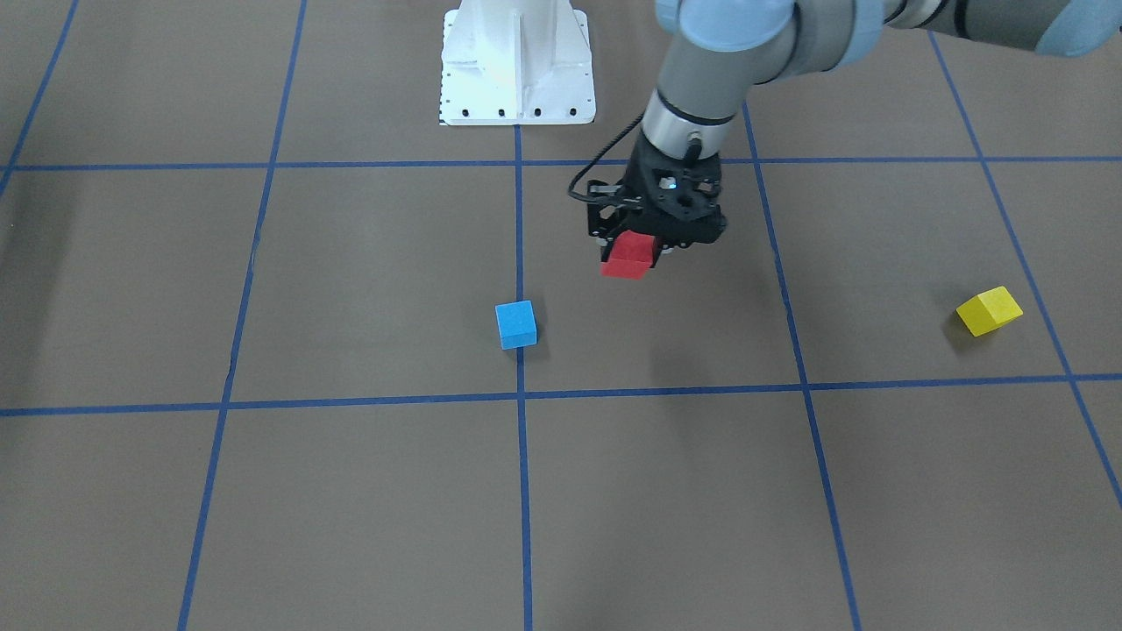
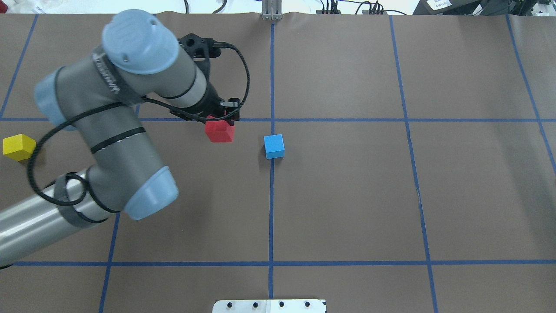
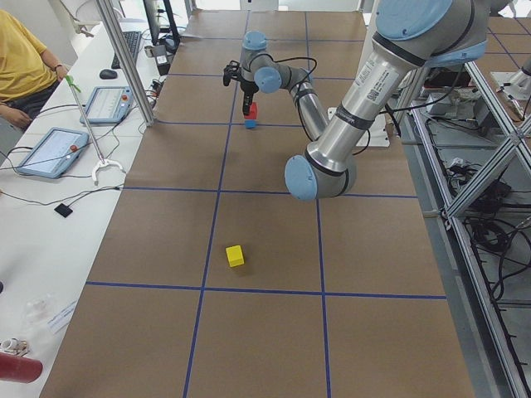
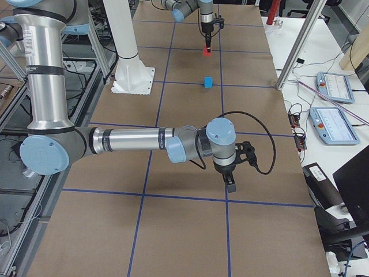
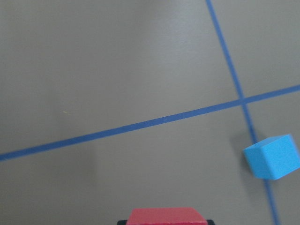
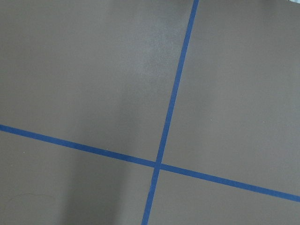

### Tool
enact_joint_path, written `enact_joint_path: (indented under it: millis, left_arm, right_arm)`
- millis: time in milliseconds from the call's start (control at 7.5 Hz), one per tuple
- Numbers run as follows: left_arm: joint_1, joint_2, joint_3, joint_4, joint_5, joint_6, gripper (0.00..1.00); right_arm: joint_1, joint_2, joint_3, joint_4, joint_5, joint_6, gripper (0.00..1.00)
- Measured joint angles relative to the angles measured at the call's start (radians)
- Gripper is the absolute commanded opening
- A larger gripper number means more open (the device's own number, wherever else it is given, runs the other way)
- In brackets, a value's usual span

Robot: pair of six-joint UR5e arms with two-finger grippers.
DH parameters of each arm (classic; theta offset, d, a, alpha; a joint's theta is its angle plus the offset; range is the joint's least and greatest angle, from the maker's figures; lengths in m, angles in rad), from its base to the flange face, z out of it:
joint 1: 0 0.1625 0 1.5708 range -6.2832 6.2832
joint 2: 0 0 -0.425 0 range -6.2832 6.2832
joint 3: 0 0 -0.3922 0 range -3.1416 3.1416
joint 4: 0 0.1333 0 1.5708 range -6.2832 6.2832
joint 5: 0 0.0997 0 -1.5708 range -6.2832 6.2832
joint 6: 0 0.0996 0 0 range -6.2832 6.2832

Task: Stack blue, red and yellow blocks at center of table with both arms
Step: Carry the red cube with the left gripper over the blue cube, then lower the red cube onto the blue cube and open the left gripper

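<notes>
My left gripper (image 1: 638, 244) is shut on the red block (image 1: 628, 258) and holds it well above the table. In the overhead view the red block (image 2: 220, 131) hangs just left of the blue block (image 2: 274, 146), which sits on the centre tape line. The left wrist view shows the red block (image 5: 166, 216) at the bottom edge and the blue block (image 5: 273, 157) at the right. The yellow block (image 2: 18, 147) lies far out on the left side. My right gripper (image 4: 230, 184) shows only in the exterior right view, high over bare table; I cannot tell whether it is open or shut.
The white robot base (image 1: 517, 66) stands at the table's robot side. Blue tape lines grid the brown table (image 2: 347, 195). A person (image 3: 21, 66) and tablets sit beyond the far edge.
</notes>
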Motion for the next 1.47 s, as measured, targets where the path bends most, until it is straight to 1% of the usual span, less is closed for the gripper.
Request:
enact_joint_path:
  millis: [133,400,533,800,1067,1333,1467]
  left_arm:
    - [0.037,-0.089,0.099,0.011,0.043,-0.101,0.00]
    - [0.078,-0.199,0.243,0.009,0.089,-0.214,0.00]
    - [0.089,-0.225,0.289,-0.002,0.106,-0.233,0.00]
    - [0.107,-0.240,0.370,-0.059,0.139,-0.239,0.00]
    - [0.119,-0.237,0.404,-0.089,0.148,-0.236,0.00]
    - [0.123,-0.232,0.408,-0.093,0.150,-0.235,0.00]
    - [0.124,-0.232,0.408,-0.093,0.150,-0.234,0.02]
  right_arm:
    - [0.000,-0.002,-0.001,0.000,0.000,0.002,1.00]
    - [0.000,-0.002,-0.001,0.000,0.000,0.005,1.00]
    - [0.000,-0.002,-0.001,-0.001,0.000,0.006,1.00]
    - [0.000,-0.002,-0.001,-0.002,0.000,0.006,1.00]
    - [0.000,-0.003,-0.001,-0.002,0.000,0.006,1.00]
    - [0.000,-0.003,-0.001,-0.002,0.000,0.006,1.00]
    - [0.000,-0.003,-0.001,-0.002,0.000,0.006,1.00]
